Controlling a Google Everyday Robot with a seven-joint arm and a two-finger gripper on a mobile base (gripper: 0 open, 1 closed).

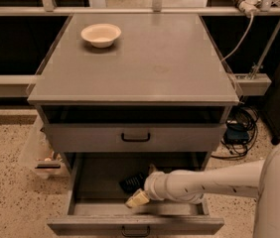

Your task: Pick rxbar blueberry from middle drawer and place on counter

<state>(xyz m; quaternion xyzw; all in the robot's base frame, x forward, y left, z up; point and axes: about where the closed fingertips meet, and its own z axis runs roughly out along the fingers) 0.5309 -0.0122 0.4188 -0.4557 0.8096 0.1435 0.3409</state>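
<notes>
The middle drawer [95, 185] stood pulled out at the base of the cabinet, a shallow grey rectangular well bounded by thin side walls and a front panel with a black bar handle [135, 230]. The gripper [138, 199] sat low inside this well, close behind the front panel and about midway across it. It was carried by a smooth white cylindrical arm [204, 185] that entered from the right over the drawer's right wall. Jaw state could not be told from this view. The rxbar [132, 181], a small flat dark rectangle, lay on the drawer bottom just left of the jaws. Contact between the two could not be confirmed. Left of the rxbar, bare grey drawer bottom ran to the left wall. Above and behind the jaws, the upper drawer front [90, 138] was closed, overhanging the rear of the well, with a dark slot between it and the cabinet top. The counter [145, 68] lay well above the jaws, a broad square grey slab, smooth and slightly glossy, with straight thin edges. A round cream bowl [101, 34] stood near its far left corner, well apart from the jaws. Speckled floor [6, 182] lay left of the cabinet, and dark cables [239, 128] lay to its right.
</notes>
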